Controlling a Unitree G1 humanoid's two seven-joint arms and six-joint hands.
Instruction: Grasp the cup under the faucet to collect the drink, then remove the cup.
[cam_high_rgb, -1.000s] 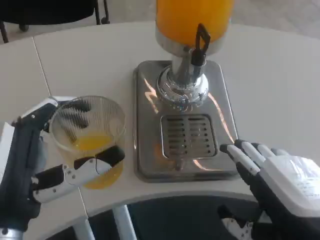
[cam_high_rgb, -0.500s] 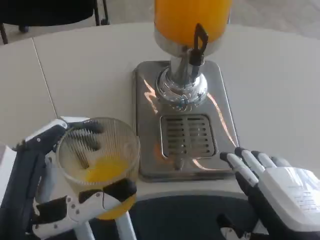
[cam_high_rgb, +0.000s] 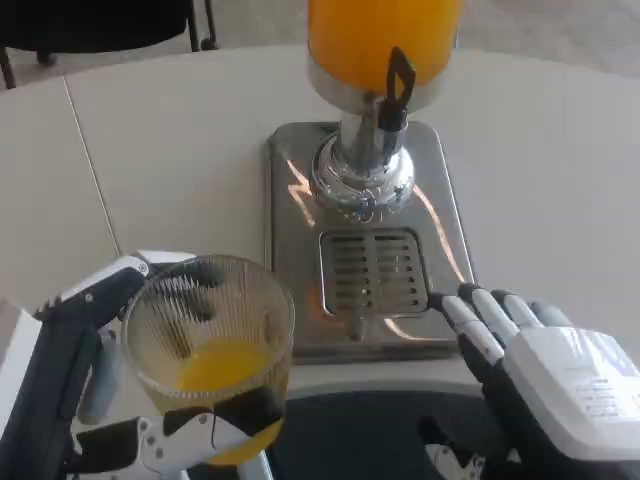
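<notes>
My left hand (cam_high_rgb: 95, 385) grips a clear ribbed cup (cam_high_rgb: 212, 350) with orange juice in its bottom, at the lower left, over the table's front edge. The cup is left of and nearer than the steel drip tray (cam_high_rgb: 290, 230). The juice dispenser (cam_high_rgb: 383, 50) stands at the tray's far end, its black faucet lever (cam_high_rgb: 397, 85) above the slotted grate (cam_high_rgb: 376, 272). My right hand (cam_high_rgb: 545, 375) lies at the lower right with fingers straight and apart, fingertips at the tray's near right corner, holding nothing.
The white table (cam_high_rgb: 180, 130) stretches to the left and behind the tray, with a seam line running down its left part. Dark chair legs (cam_high_rgb: 100, 30) show at the top left. Below the table's front edge is dark floor.
My left hand has carried the cup toward me and slightly right, away from the tray's left side to the table's front edge. The right hand has crept slightly toward the tray.
</notes>
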